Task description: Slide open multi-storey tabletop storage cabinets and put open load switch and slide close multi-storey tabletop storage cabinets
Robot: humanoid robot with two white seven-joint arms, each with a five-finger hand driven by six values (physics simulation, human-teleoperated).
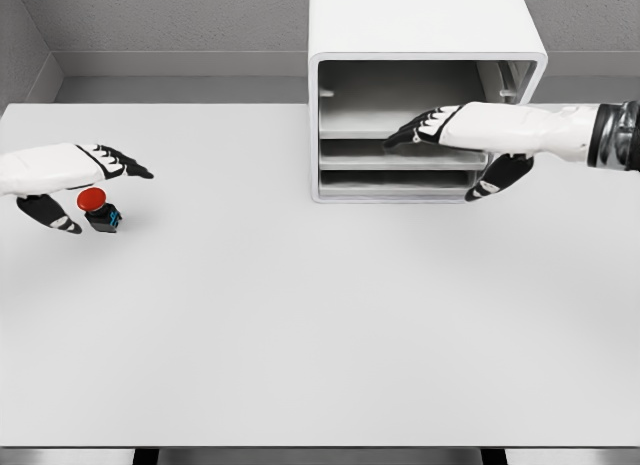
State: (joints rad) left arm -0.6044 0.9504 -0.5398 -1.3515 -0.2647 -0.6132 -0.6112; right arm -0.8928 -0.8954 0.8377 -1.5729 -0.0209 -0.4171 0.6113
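The white storage cabinet stands at the back of the table, its front showing a tall open top bay and two shallow drawers below. My right hand reaches across the cabinet's front at drawer height, fingers extended toward the left and thumb hanging below; it holds nothing. The load switch, a small black body with a red mushroom button, sits on the table at the far left. My left hand hovers over it, fingers spread above and thumb beside it, not closed on it.
The white table stretches wide in front of the cabinet, with its front edge at the bottom of the view. A grey wall runs behind the cabinet.
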